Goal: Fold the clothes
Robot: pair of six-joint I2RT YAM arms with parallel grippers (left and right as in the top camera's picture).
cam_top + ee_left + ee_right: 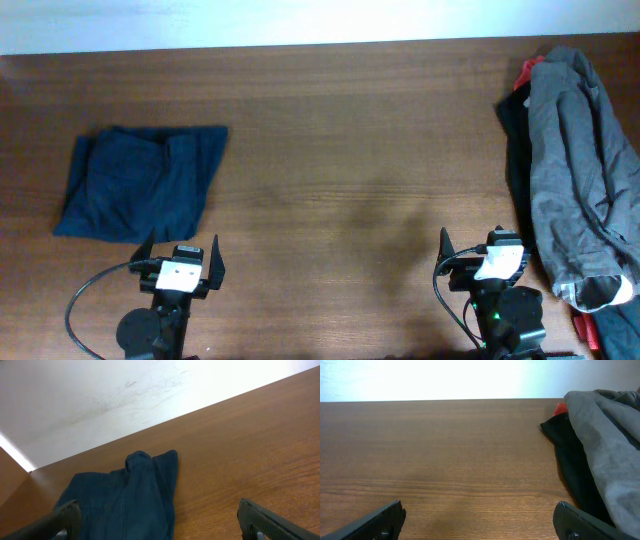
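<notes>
since the left gripper (180,250) and the right gripper (483,245) both hang at the near edge of the table (340,130) with jaws spread wide and nothing between them, the step in hand looks like the first reach for the grey shorts (580,170). these lie crumpled in a heap at the right end, draped over a black garment (515,130) with a red garment (528,72) peeking out behind, well apart from the navy garment (140,185) on the left. the right gripper would do best to pinch grey cloth alone at a free edge, leave the black layer underneath, and drag the shorts onto bare wood to flatten them. a pale patch (600,292) shows at their near end; no writing or brand is readable.
</notes>
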